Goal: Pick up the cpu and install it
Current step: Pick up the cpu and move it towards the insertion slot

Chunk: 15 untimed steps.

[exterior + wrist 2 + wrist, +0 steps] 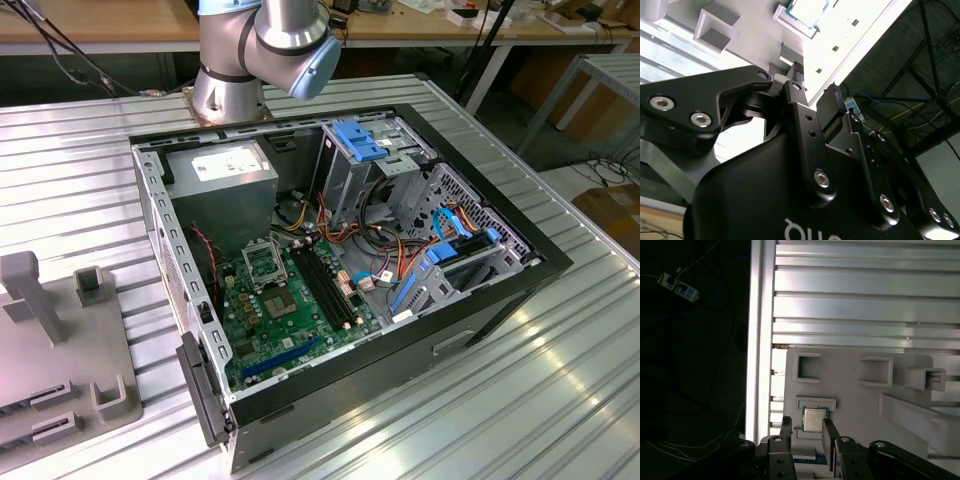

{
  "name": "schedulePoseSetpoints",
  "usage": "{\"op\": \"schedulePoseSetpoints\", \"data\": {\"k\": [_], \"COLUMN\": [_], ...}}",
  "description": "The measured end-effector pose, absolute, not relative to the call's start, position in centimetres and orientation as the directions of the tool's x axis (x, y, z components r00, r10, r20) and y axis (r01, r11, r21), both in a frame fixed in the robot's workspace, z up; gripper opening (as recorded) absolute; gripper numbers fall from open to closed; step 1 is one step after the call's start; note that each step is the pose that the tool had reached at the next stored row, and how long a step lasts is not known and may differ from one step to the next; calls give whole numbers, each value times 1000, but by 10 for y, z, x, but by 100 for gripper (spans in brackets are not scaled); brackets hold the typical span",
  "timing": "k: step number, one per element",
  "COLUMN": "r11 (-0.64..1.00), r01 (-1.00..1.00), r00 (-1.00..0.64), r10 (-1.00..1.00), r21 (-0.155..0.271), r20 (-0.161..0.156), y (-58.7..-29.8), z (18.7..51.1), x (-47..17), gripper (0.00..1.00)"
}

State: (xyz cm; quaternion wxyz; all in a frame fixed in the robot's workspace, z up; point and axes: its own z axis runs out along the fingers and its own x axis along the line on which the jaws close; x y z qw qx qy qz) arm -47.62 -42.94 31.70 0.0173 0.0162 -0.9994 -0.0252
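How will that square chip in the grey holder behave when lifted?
The cpu looks thin, flat and metal-topped, so probably stiff and light. Its smooth top may be slippery. Lying flat in a recess of the grey holder, it shouldn't roll.

The cpu (814, 419) has a shiny silver-grey metal top; the fixture (850, 390) under it is matt pale grey plastic. The table (560, 380) is ribbed bare metal with a bright sheen. The gripper (807, 430) looks matt black metal, its screw heads (821, 178) glossy steel
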Motion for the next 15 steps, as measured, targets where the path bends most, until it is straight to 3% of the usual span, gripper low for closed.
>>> {"op": "schedulePoseSetpoints", "data": {"k": [15], "r11": [999], "r01": [13], "r00": [-999], "r10": [12], "r21": [30], "r20": [34], "y": [-434], "z": [302], "x": [-476], "gripper": [38]}}
